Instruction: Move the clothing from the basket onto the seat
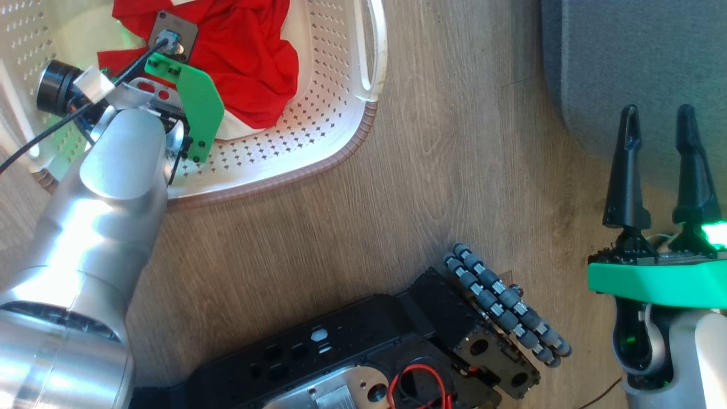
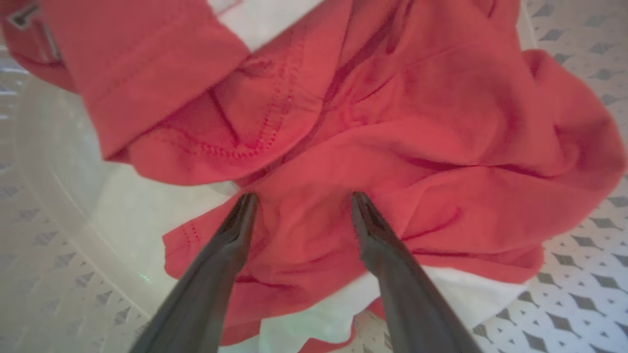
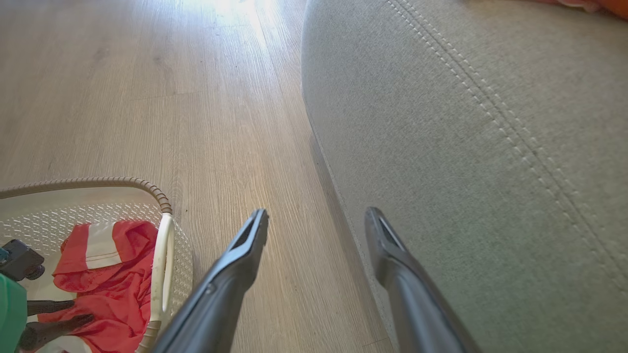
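One basket [image 1: 341,153] stood on the wooden floor [image 1: 397,227]. It held a single crumpled heap of red clothing [image 1: 250,51] with white trim, and the number of garments in the heap could not be counted. The left hand [image 2: 303,198] was down inside the basket, its two fingers spread apart over the red fabric and clasping nothing. The right hand [image 1: 657,113] hung released and empty, two fingers apart, above the floor at the edge of the one grey seat [image 1: 636,51].
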Controlling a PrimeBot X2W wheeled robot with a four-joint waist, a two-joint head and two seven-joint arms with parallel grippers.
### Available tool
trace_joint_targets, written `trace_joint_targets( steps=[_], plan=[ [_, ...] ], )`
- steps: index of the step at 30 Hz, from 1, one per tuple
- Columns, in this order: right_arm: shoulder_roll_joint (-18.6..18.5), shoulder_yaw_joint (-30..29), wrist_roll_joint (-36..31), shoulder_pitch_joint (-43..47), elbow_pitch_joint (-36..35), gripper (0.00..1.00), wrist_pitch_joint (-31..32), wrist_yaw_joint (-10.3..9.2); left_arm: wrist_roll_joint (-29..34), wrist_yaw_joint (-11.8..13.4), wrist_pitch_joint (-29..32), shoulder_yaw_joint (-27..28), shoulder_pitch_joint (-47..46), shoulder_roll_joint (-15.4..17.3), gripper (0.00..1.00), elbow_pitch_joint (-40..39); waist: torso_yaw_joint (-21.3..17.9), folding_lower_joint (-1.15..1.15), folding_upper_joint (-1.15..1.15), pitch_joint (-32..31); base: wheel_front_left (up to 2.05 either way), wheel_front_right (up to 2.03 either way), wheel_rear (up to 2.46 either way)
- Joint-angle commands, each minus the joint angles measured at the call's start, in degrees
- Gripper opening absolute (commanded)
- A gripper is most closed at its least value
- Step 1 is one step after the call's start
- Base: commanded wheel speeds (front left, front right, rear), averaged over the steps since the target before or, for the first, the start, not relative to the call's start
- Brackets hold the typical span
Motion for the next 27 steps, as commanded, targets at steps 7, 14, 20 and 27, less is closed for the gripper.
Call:
trace_joint_targets(
  steps=[7,14,20,27],
  plan=[
    [-0.6,0.1,-0.5,4.5,-1.8,1.00,-0.3,0.40,-1.0,-0.5,-2.2,-0.4,0.0,-1.0,0.84,1.4,0.6,0.00,0.00,0.3,0.00,0.00,0.00],
    [-0.6,-0.2,-0.9,4.9,-2.3,1.00,-0.3,0.40,-1.4,-0.8,-3.7,-1.0,-0.3,-1.7,0.57,2.8,1.1,0.00,0.00,0.4,0.00,0.00,0.00],
    [-0.6,-0.5,-1.2,5.6,-2.9,1.00,-0.3,0.40,-1.7,-1.1,-4.8,-1.6,-0.7,-2.1,0.41,4.0,1.6,0.00,0.00,0.6,0.00,0.00,0.00],
    [-0.6,-0.8,-1.5,6.2,-3.5,1.00,-0.3,0.40,-2.3,-1.7,-5.8,-2.2,-0.9,-2.6,0.26,5.1,2.1,0.00,0.00,0.7,0.00,0.00,0.00]
  ],
)
